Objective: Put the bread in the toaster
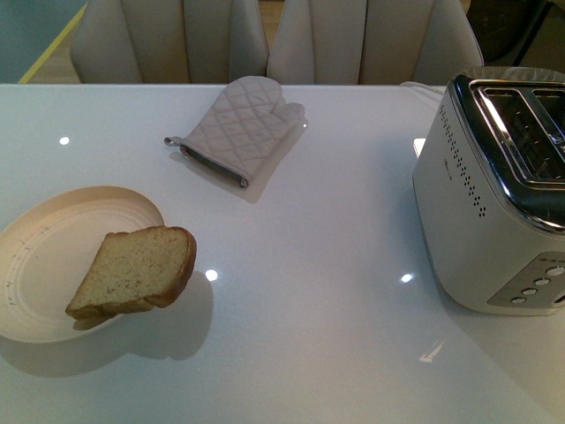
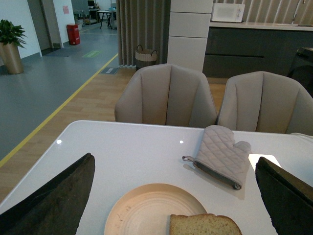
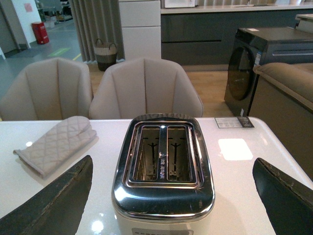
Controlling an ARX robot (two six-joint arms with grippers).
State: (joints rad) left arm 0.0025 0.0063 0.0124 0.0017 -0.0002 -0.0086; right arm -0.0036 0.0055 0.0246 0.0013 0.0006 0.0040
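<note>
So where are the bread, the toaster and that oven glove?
bread [image 1: 132, 269]: front view, on its speckled cut face.
toaster [image 3: 163, 156]: right wrist view, on the chrome bar between its two slots.
oven glove [image 1: 243, 124]: front view, on the quilted palm.

Glossy white table [image 1: 309, 265], quilted cloth mitt [image 1: 243, 124], shiny chrome-topped toaster [image 1: 494, 203], matt plate [image 1: 53, 256]

Dark charcoal, wedge-shaped jaws with scuffed, greyish edges, alike on both sides.
</note>
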